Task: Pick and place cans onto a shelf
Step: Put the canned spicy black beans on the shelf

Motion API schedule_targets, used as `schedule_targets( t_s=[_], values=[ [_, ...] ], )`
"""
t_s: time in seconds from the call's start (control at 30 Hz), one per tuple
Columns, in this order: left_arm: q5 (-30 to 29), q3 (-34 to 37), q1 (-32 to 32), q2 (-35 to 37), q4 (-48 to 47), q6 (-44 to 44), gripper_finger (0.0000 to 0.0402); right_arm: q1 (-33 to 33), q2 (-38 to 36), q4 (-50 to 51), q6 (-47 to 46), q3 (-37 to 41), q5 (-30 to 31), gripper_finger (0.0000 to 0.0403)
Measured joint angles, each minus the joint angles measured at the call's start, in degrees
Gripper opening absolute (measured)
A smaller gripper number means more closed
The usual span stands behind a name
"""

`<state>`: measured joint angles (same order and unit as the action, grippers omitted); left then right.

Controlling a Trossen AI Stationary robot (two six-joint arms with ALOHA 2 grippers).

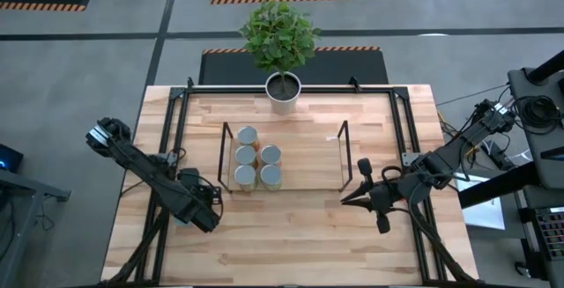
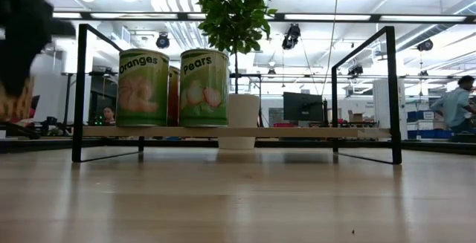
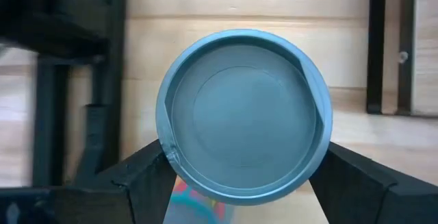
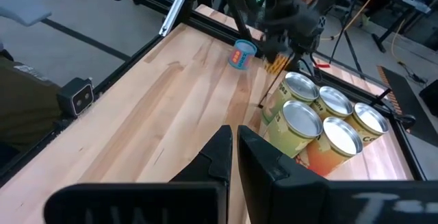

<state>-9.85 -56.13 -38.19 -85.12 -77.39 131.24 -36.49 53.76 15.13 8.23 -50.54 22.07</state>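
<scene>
Round grey-topped can (image 3: pixel 244 116), seemingly clamped between left gripper (image 3: pixel 239 176) fingers; right gripper (image 4: pixel 233 157) closed.

Five cans (image 1: pixel 247 136) on one shelf (image 1: pixel 308 179), one blue can (image 3: pixel 243 116), one plant (image 1: pixel 281 38)

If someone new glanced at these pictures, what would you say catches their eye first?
Probably the cluster of five cans at the left end of the shelf, two of them labelled Oranges and Pears in the low view. Next, the leafy plant in its white pot at the table's far edge. Then the left gripper, near the table's left edge, its fingers around a blue-topped can, while the right gripper waits shut by the shelf's right end.
</scene>
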Motion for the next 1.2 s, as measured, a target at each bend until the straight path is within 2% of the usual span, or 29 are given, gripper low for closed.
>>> schedule_targets(
  t_s=[0.2,0.4,0.77,1.0,1.2],
  values=[
    [0.06,-11.22,-0.83,0.0,-12.77,0.19,0.0277,0.0,0.0,0.91,-0.74,0.0,0.0,0.0013],
    [-5.57,-19.6,-0.6,-0.82,-12.61,-2.77,0.0277,0.0,-1.09,1.83,-1.04,0.0,0.02,0.0013],
    [-6.77,-38.39,-0.38,-5.36,-12.69,-12.29,0.0277,0.0,-2.64,3.1,-2.25,0.06,0.05,0.0013],
    [-21.22,-51.85,1.49,-11.9,-12.63,-23.57,0.0277,0.0,-2.71,3.96,-2.33,0.17,0.06,0.0013],
    [-22.65,-63.01,7.07,-20.6,-12.62,-35.56,0.0277,0.0,-2.87,4.84,-2.94,0.2,0.06,0.0013]
  ],
)
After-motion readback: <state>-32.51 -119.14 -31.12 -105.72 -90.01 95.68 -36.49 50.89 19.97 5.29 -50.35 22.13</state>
